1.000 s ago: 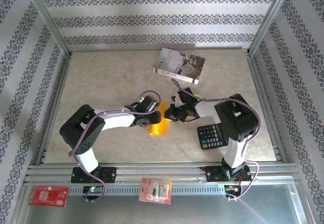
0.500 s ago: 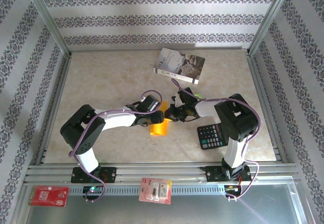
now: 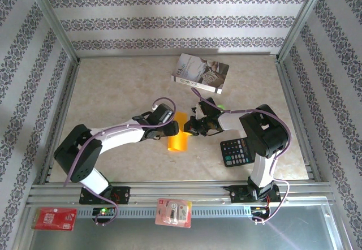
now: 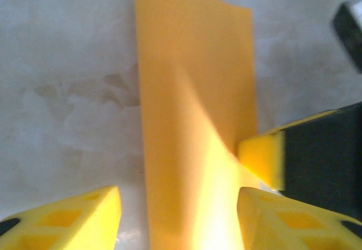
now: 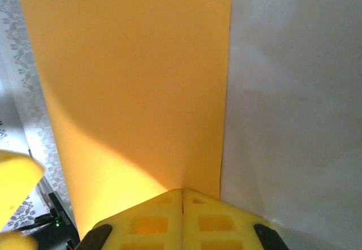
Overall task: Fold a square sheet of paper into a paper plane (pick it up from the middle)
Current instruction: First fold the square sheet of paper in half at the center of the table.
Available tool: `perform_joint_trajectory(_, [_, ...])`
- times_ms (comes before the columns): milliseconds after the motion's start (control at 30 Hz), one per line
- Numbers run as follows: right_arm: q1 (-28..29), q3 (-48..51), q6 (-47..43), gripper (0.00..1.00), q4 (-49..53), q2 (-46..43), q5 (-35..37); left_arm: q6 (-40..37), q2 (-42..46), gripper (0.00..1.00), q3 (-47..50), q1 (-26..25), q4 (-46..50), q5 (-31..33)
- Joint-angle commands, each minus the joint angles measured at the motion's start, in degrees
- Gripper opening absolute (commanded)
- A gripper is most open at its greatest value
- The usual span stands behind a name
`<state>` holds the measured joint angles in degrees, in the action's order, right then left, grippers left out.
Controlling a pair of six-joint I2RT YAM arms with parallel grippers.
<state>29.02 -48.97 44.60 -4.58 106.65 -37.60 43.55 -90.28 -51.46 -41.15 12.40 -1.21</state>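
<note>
Two grippers meet at the sheet (image 3: pixel 178 141), which lies just left of the calculator (image 3: pixel 237 151). Since a second ago the left arm has swung its elbow farther from the calculator, while the left gripper (image 3: pixel 171 129) has stayed at the sheet's far edge. Its jaws now stand partly apart, straddling the folded strip without pinching it. The sheet has not shifted. The right gripper (image 3: pixel 190 128), between sheet and calculator, is clamped on the sheet's near edge. Judgement: the left has let go to re-grip, and folding is at an early stage.

The orange paper (image 3: pixel 179 139) lies folded narrow, one edge raised.
</note>
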Motion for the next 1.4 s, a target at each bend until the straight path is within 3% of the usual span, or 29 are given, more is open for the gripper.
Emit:
perform_joint_trajectory(0, [0.6, 2.2, -1.8, 0.0, 4.5, 4.7, 5.8, -1.7, 0.2, 0.49, -0.6, 0.5, -1.6, -4.4])
perform_joint_trajectory(200, [0.6, 2.6, -1.8, 0.0, 4.3, 4.5, 6.0, -3.8, -4.2, 0.31, -3.2, 1.2, -5.3, -9.6])
perform_joint_trajectory(467, [0.6, 3.0, -1.7, 0.0, 4.3, 4.5, 6.1, -2.1, -7.2, 0.25, -1.2, 3.1, -10.7, -12.8])
perform_joint_trajectory(1000, [0.6, 2.8, -1.8, 0.0, 4.8, 5.1, 6.2, -0.9, -9.9, 0.26, 3.4, 4.9, -13.2, -12.1])
perform_joint_trajectory(1367, [0.6, 3.0, -1.9, 0.0, 4.9, 5.1, 6.1, -0.2, -7.6, 0.34, 3.0, 4.9, -13.3, -14.1])
